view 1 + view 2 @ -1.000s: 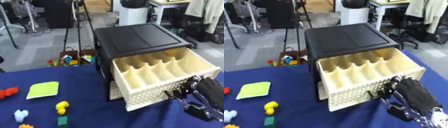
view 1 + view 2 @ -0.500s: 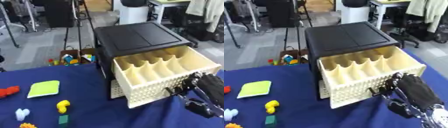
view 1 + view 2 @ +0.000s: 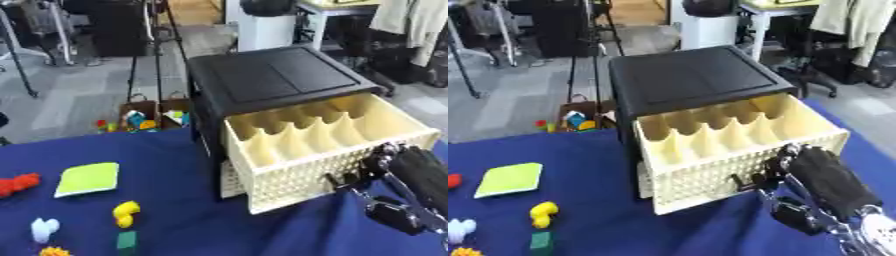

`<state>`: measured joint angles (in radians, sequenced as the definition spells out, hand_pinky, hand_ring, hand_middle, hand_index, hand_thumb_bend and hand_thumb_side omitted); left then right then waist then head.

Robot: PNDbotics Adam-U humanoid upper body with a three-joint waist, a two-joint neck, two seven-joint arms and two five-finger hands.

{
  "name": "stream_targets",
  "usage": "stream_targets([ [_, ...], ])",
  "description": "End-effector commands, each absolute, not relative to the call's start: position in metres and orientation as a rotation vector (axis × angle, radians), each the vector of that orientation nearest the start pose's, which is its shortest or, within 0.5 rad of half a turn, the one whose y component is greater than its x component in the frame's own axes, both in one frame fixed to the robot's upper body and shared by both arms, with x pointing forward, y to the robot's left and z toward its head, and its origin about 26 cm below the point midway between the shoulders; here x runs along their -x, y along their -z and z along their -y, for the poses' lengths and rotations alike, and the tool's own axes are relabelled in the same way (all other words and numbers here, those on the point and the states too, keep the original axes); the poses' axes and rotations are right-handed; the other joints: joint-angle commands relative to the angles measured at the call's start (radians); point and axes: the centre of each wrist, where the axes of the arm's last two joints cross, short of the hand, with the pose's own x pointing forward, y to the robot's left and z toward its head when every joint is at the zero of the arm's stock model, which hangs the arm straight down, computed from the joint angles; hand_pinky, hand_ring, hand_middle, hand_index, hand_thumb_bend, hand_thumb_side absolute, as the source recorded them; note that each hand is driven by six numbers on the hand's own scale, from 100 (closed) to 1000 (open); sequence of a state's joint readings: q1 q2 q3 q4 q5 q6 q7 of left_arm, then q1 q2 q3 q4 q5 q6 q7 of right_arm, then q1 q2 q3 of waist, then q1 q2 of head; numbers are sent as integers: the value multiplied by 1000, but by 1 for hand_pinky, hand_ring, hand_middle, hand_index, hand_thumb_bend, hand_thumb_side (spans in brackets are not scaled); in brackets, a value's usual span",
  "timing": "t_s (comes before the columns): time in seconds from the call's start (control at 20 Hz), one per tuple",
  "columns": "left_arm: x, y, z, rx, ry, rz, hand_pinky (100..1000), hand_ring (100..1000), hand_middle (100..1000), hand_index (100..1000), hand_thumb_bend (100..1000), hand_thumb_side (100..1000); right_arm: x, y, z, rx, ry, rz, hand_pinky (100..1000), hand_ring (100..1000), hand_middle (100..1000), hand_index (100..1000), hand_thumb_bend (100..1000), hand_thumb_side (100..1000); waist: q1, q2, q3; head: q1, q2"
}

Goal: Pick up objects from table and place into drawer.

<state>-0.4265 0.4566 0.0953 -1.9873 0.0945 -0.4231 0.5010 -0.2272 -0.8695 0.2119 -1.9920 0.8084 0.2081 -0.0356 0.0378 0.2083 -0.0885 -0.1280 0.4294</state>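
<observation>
Cabinet [image 3: 271,80] at table [image 3: 192,220] far edge, right of centre. Drawer [image 3: 328,150] pulled out toward near side, dividers inside. Right hand [image 3: 815,185] at drawer front, near right corner, fingers touching it. Toys left on table: flat pad [image 3: 87,178] farthest back, block [image 3: 17,184] at left edge, curved piece [image 3: 127,213] nearer, more small pieces along near-left edge. Bag [image 3: 144,116] on floor behind table, left of cabinet.

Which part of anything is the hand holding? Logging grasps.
The right hand has fingers hooked at the front of the cream plastic lattice drawer. No toy is held.
</observation>
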Motion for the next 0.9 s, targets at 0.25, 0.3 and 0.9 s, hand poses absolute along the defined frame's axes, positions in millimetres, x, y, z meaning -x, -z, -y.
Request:
stream_targets([
  [0.25,-303,-263,-291,307,244,-3342,688,782,819,857,337,1000,-284,-210,303,1390,-1280,1719,300,290,196,239,290,169,-6,-19,-6,-3,3],
  [0.3,-303,-263,-291,308,244,-3343,688,782,819,857,337,1000,-283,-209,303,1392,-1277,1713,300,291,197,239,289,169,-6,-20,-7,-3,4],
  [0.9,-303,-263,-292,316,246,-3343,688,783,820,857,336,1000,-279,-201,312,1432,-1250,1634,301,292,198,239,287,166,-5,-19,-17,-1,6],
])
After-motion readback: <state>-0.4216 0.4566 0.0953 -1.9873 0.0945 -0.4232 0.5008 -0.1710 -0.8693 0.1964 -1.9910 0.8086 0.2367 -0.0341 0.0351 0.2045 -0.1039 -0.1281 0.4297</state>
